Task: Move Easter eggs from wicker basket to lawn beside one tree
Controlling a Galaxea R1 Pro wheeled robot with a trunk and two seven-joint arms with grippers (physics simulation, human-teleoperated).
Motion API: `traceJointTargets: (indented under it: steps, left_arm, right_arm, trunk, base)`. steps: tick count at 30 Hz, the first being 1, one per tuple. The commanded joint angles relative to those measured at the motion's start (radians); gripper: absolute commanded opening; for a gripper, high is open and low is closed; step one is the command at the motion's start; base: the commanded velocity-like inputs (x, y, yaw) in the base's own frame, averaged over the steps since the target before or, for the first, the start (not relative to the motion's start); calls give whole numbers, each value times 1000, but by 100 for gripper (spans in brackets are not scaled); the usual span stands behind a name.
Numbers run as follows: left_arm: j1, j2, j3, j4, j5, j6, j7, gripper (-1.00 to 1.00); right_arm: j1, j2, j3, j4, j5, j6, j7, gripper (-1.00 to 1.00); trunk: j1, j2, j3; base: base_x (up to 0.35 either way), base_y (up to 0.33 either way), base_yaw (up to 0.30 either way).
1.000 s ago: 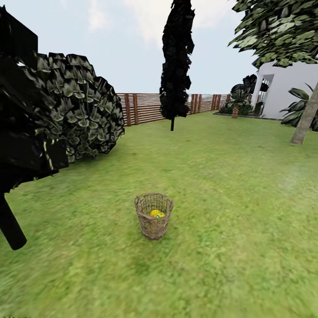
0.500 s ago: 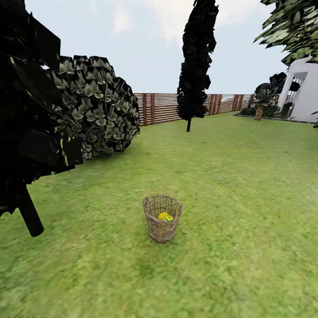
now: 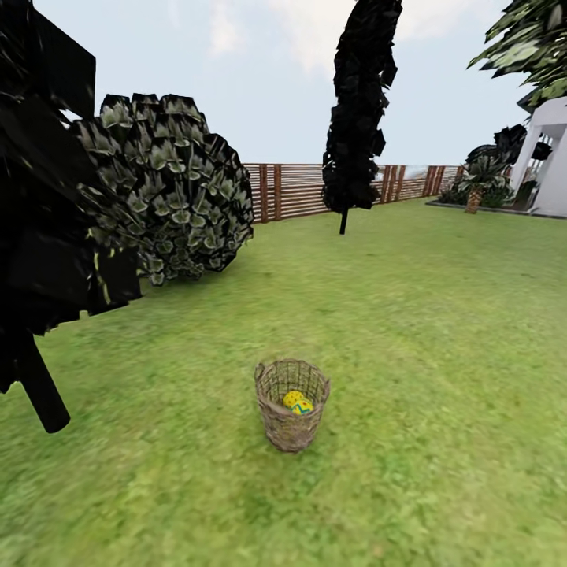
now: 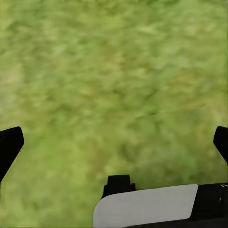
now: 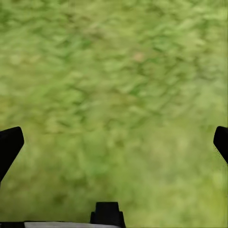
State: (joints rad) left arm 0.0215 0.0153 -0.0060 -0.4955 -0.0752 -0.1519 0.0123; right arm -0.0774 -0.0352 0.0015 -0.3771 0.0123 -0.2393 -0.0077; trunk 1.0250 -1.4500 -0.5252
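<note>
Jaws wide (both); wicker basket [image 3: 291,404] nearer now.

Open lawn [image 3: 441,331] lay all around the basket [image 3: 291,403]; a bush [image 3: 177,197] and a dark tree [image 3: 39,205] stood well apart to its left.

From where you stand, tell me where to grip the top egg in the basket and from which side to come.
Come from straight above, through the wicker basket's open mouth. Its upright woven wall rings the Easter eggs, blocking any sideways approach. Close the pincer across the top egg's rounded middle, where it is widest; it lies low toward the near right wall.
</note>
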Motion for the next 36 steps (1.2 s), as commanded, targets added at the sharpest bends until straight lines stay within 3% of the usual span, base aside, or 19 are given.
traceJointTargets:
  steps: [1,13,22,36]
  left_arm:
    - [0,0,0,0,0,0,0,100]
    - [0,-1,2,0,0,0,0,100]
    - [0,0,6,0,2,0,0,100]
    - [0,0,5,-1,0,0,0,100]
  right_arm:
    - [0,0,0,0,0,0,0,100]
    - [0,0,0,1,0,0,0,100]
    - [0,2,2,-2,1,0,1,100]
    - [-1,3,0,2,0,0,2,100]
  trunk:
    - [0,0,-2]
    - [0,0,-20]
    - [0,0,-21]
    - [0,0,-21]
  base:
    - [325,0,0]
    - [259,38,0]
    - [76,4,-14]
    - [278,-106,-261]
